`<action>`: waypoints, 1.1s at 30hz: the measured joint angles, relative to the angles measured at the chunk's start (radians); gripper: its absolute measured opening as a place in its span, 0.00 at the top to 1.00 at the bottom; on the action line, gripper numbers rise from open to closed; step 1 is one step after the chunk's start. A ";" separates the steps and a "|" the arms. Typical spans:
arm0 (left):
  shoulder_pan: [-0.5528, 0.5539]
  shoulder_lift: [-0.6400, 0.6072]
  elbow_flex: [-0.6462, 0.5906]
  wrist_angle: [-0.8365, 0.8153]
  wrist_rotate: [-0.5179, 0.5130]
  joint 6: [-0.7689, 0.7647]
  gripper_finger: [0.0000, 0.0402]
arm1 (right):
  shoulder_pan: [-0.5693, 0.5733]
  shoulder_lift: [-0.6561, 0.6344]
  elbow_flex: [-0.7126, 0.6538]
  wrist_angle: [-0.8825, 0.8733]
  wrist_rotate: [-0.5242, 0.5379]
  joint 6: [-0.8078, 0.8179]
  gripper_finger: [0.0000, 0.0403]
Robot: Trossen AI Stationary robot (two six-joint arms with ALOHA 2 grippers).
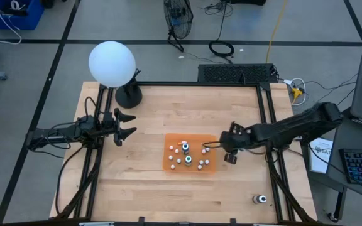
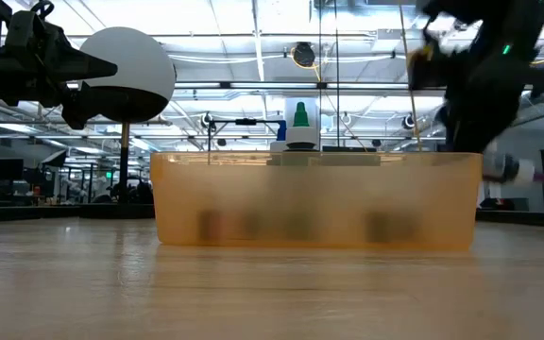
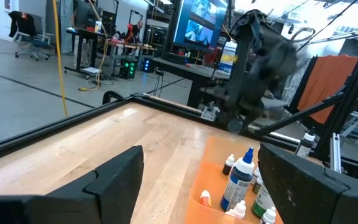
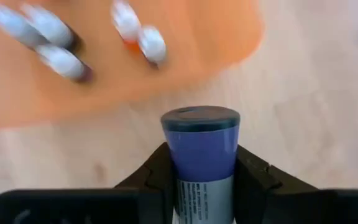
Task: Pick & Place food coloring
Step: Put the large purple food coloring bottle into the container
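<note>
An orange tray (image 1: 168, 164) in the middle of the table holds several small white-capped food coloring bottles (image 1: 187, 154), standing upright; a taller green-tipped one (image 2: 300, 118) rises above the tray wall in the low view. Just off the tray's right edge my right gripper (image 1: 230, 157) is shut on a food coloring bottle with a blue end (image 4: 201, 143). My left gripper (image 1: 126, 127) waits open near the table's left side, with nothing between its fingers. One more small bottle (image 1: 261, 199) stands on the table near the front right corner. My right gripper pinches the blue bottle between its two fingers (image 4: 157, 177), one on each side of the white labelled part (image 4: 205, 196). The blue end (image 4: 201, 121) sticks out past the fingertips, along the fingers. The fingers slant down toward the table. The bottle is lifted clear of the wood beside the tray.
A big white globe (image 1: 112, 63) on a black base (image 1: 129, 96) stands at the back left. Black frame rails (image 1: 269, 125) run along the table's edges. Bare wood lies in front of the tray and to its left.
</note>
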 joint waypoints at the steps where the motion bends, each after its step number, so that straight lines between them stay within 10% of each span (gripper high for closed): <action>1: 0.000 0.000 0.000 0.000 0.000 0.000 0.23 | 0.021 -0.049 0.000 0.000 0.032 0.014 0.76; 7: 0.000 0.000 0.000 0.000 0.000 0.000 0.23 | 0.172 -0.285 -0.003 0.108 0.388 -0.032 0.76; 11: 0.000 0.000 0.000 0.000 0.000 0.000 0.23 | 0.263 -0.347 -0.090 0.475 0.593 -0.314 0.77; 22: 0.000 0.000 0.000 0.000 0.000 0.000 0.23 | 0.219 -0.259 -0.482 1.674 0.411 -0.823 0.77; 33: 0.000 -0.001 0.000 0.164 -0.008 -0.045 0.23 | 0.126 -0.237 -0.584 1.813 0.389 -0.792 0.77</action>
